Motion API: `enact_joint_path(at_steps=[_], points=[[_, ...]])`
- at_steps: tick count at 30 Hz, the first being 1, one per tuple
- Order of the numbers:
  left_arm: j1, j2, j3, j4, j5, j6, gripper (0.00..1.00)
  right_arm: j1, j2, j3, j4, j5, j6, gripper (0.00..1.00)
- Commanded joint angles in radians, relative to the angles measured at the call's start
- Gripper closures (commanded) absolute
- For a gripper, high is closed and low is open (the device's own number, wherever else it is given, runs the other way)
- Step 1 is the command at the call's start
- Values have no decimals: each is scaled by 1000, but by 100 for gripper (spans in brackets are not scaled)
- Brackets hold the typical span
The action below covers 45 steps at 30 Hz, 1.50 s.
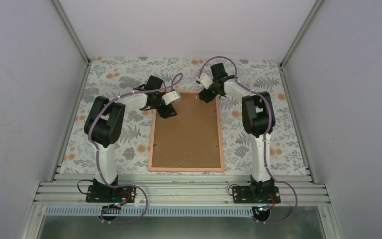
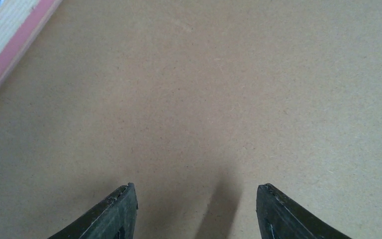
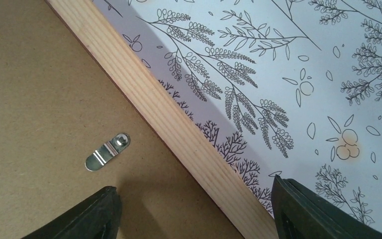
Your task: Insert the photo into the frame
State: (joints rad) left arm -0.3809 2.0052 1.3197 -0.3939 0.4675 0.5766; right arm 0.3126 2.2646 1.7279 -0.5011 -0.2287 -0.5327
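The frame (image 1: 186, 170) lies face down in the middle of the table, its back filled by the plain brown backing board (image 1: 186, 134). The photo is hidden. My left gripper (image 1: 165, 113) is open and empty, low over the board's far left part; the left wrist view shows its jaws wide apart (image 2: 195, 188) over the board (image 2: 204, 89), with the frame's pink-edged rail (image 2: 10, 50) at the upper left. My right gripper (image 1: 206, 95) is open and empty at the far right corner. In the right wrist view it (image 3: 193, 185) straddles the frame's wooden rail (image 3: 144, 94), one finger over the board (image 3: 30, 99).
A small metal turn clip (image 3: 107, 151) sits on the board just inside the rail, turned inward. The flowered tablecloth (image 1: 263, 144) covers the table around the frame. Grey walls and metal posts close in the left, right and far sides.
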Motion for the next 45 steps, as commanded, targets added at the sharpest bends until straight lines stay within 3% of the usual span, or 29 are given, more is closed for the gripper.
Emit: enact_joint_path(at_steps=[1,12,22,45], points=[[-3,33,-8,25,11,-15,40,0,41,9,14,-9,-30,25],[-20,67,7,22,-10,-22,42,30,69,7,-14,-82,-31,26],[-31,84,14,12,-27,-14,44,31,115,51,-5,-51,14,30],[-32,84,15,13,-27,-14,45,69,144,75,-24,-89,5,28]])
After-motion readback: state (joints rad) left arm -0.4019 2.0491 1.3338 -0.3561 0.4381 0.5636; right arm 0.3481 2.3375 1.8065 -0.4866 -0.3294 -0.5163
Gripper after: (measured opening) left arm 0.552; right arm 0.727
